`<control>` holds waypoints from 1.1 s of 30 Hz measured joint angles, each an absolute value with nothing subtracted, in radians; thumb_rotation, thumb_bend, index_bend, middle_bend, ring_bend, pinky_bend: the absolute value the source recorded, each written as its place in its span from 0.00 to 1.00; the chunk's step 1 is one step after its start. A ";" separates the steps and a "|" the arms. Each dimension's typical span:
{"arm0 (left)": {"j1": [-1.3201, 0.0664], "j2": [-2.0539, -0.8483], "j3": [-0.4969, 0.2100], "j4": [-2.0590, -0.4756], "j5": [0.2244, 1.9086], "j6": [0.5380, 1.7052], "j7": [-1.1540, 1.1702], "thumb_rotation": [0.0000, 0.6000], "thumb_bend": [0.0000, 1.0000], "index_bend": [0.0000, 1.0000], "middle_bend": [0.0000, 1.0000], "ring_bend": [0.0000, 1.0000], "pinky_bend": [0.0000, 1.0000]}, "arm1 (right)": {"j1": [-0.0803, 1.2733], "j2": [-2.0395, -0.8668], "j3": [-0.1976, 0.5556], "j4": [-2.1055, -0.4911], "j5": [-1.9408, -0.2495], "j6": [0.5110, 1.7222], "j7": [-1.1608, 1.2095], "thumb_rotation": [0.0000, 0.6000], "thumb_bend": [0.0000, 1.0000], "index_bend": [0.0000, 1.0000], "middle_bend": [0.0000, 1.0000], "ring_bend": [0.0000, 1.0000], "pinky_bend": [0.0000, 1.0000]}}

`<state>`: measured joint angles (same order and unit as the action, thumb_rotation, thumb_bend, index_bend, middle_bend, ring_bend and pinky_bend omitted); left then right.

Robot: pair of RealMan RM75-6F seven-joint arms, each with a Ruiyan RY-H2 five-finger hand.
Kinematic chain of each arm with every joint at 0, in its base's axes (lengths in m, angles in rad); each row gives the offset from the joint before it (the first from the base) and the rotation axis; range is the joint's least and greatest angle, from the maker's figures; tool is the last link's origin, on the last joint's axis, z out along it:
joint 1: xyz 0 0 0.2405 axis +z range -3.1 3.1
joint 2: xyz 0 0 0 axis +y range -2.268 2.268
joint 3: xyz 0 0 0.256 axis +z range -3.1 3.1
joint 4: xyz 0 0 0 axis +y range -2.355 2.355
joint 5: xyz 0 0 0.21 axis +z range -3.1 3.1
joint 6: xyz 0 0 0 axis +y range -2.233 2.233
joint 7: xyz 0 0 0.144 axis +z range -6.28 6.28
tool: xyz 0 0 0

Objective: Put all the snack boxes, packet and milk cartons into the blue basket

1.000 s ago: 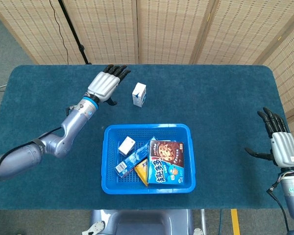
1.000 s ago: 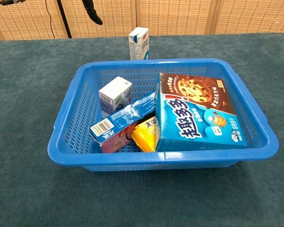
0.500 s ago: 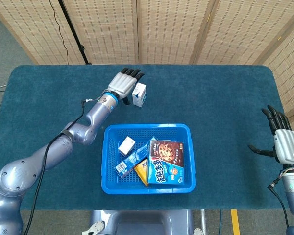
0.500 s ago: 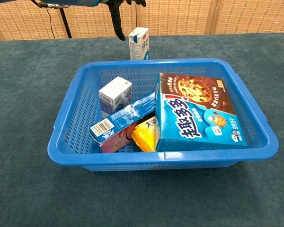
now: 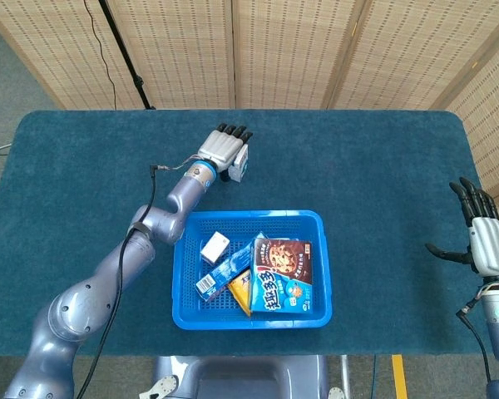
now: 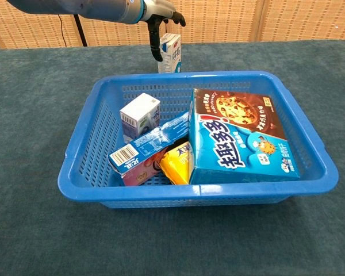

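From the head view, a blue perforated plastic basket [image 5: 249, 218] sits mid-table on the dark teal cloth table [image 5: 382, 166], already holding a small white milk carton [image 5: 214, 247], a long blue-and-pink snack box [image 5: 225, 273], a yellow snack packet [image 5: 242, 291] and a large blue cookie box [image 5: 282, 275]. Beyond its far rim stands a white-and-blue milk carton [image 5: 238, 163], with the left hand [image 5: 223, 150] laid over its left side, fingers pointing far; whether it grips the carton cannot be told. The right hand [image 5: 482, 241] hovers at the far right edge, fingers spread, holding nothing. From the chest view, the left hand [image 6: 160, 17] hangs above the carton [image 6: 170, 53], a dark finger [image 6: 156, 41] reaching down its left face.
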<state>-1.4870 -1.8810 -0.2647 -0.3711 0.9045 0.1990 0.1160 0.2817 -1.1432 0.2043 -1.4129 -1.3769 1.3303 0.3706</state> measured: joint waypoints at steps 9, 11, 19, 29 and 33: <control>-1.527 -1.975 -0.268 -0.228 0.948 0.176 0.100 1.00 0.30 0.18 0.19 0.28 0.25 | 0.289 -1.147 0.207 -1.393 -1.360 1.300 0.383 1.00 0.00 0.00 0.00 0.00 0.00; -1.531 -1.988 -0.273 -0.212 0.954 0.173 0.092 1.00 0.32 0.22 0.25 0.33 0.27 | 0.290 -1.148 0.208 -1.391 -1.359 1.296 0.387 1.00 0.00 0.00 0.00 0.00 0.00; -1.534 -2.011 -0.287 -0.171 0.987 0.171 0.073 1.00 0.42 0.35 0.41 0.41 0.32 | 0.294 -1.151 0.209 -1.386 -1.354 1.283 0.387 1.00 0.00 0.00 0.00 0.00 0.00; -1.509 -1.933 -0.306 -0.289 1.032 0.276 0.009 1.00 0.42 0.36 0.41 0.41 0.32 | 0.289 -1.146 0.203 -1.406 -1.372 1.297 0.382 1.00 0.00 0.00 0.00 0.00 0.00; -1.481 -1.853 -0.311 -0.423 1.062 0.347 -0.021 1.00 0.42 0.36 0.41 0.41 0.32 | 0.286 -1.142 0.200 -1.415 -1.383 1.306 0.383 1.00 0.00 0.00 0.00 0.00 0.00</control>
<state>-1.4815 -1.8535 -0.3106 -0.4231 1.0621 0.3466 -0.0210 0.2864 -1.1422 0.2002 -1.4153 -1.3832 1.3061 0.3834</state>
